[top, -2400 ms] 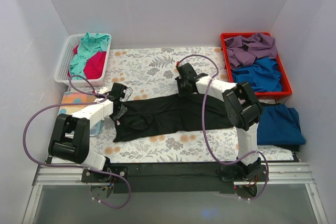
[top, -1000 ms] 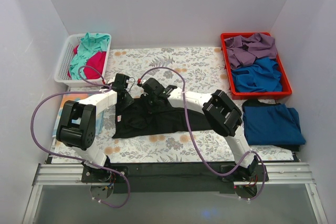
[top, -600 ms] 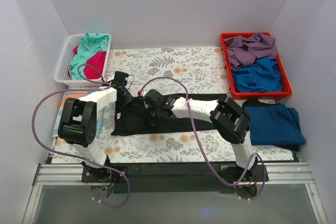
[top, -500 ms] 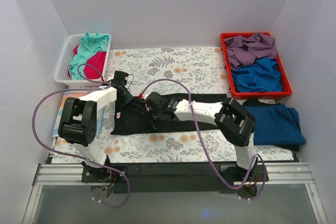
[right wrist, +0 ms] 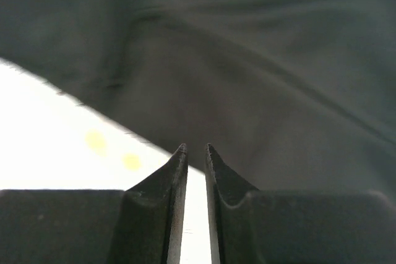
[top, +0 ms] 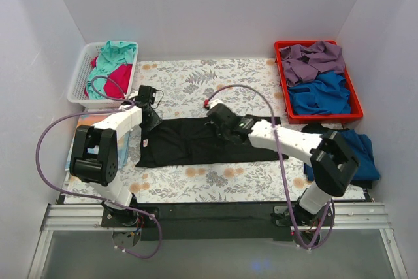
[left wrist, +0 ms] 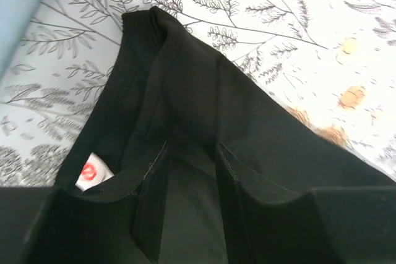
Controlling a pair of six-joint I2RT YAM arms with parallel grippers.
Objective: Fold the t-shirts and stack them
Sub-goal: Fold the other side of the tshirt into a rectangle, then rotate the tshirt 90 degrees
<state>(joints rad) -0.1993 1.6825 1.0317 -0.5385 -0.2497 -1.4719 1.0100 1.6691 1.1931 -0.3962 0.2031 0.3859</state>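
A large black t-shirt (top: 209, 140) lies as a long folded strip across the floral table sheet (top: 196, 83). Its pale neck label (left wrist: 93, 171) shows in the left wrist view. My left gripper (top: 152, 123) is at the strip's upper left end, pinching the collar cloth (left wrist: 192, 146). My right gripper (top: 217, 119) hangs over the middle of the strip, its fingers closed to a thin slit (right wrist: 195, 148) and empty. A folded dark blue t-shirt (top: 346, 155) lies at the right. Teal (top: 116, 53) and magenta (top: 119, 83) t-shirts lie in the basket.
A white basket (top: 80, 76) stands at the back left. A red bin (top: 283, 89) with purple and blue clothes stands at the back right. A pale dotted cloth (top: 88, 124) lies under my left arm. White walls close in the sides and back.
My right gripper swept left across the black t-shirt to the left gripper, then drew back to the middle. The shirt is now a narrower, flatter strip. My left gripper shifted slightly farther back.
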